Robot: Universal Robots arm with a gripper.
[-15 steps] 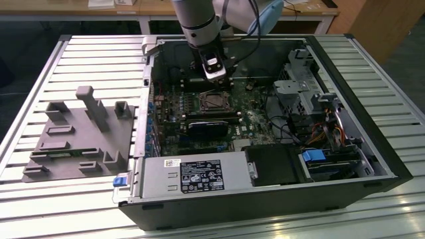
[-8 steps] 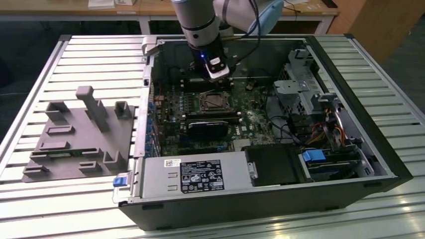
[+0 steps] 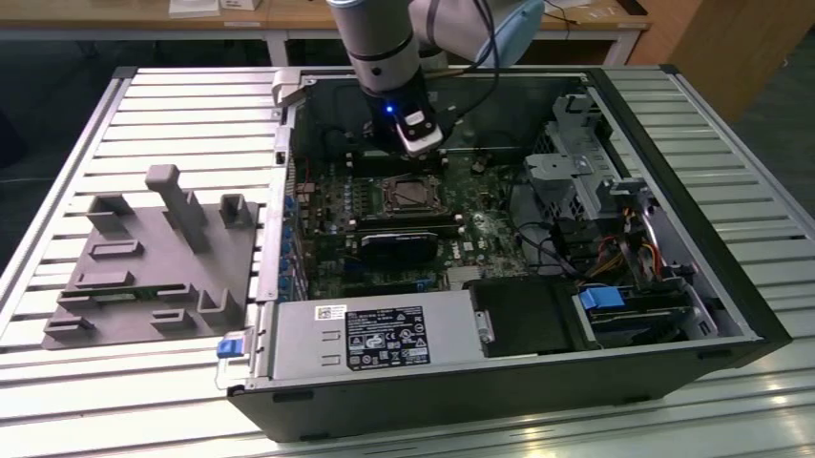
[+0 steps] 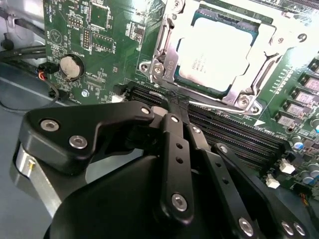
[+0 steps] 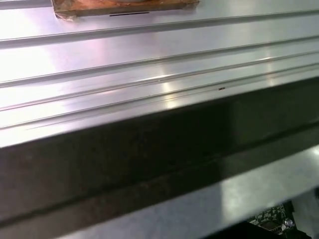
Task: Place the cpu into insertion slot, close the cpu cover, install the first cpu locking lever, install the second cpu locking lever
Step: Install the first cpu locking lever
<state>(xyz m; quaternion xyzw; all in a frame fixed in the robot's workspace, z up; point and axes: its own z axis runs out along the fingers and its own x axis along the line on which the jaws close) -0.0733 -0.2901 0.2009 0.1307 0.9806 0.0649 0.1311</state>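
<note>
The cpu (image 4: 214,47) lies flat in the insertion slot (image 3: 410,194), its silver-grey top showing through the window of the cpu cover (image 4: 266,40), which is down over it. A thin silvery locking lever (image 4: 224,106) runs along the socket edge nearest my fingers. My gripper (image 4: 175,102) is shut, its black fingers pressed together, with the tips right at the free end of that lever. I cannot tell whether they touch it. In the exterior view the gripper (image 3: 418,145) hangs inside the open case, just behind the socket.
Black memory slots (image 4: 234,134) lie beneath my fingers, beside the socket. A coin battery (image 4: 71,66) sits on the green board. A black heatsink block (image 3: 395,243), power supply (image 3: 382,334) and drive cage (image 3: 598,191) crowd the case. A grey fixture (image 3: 153,258) stands at the exterior view's left.
</note>
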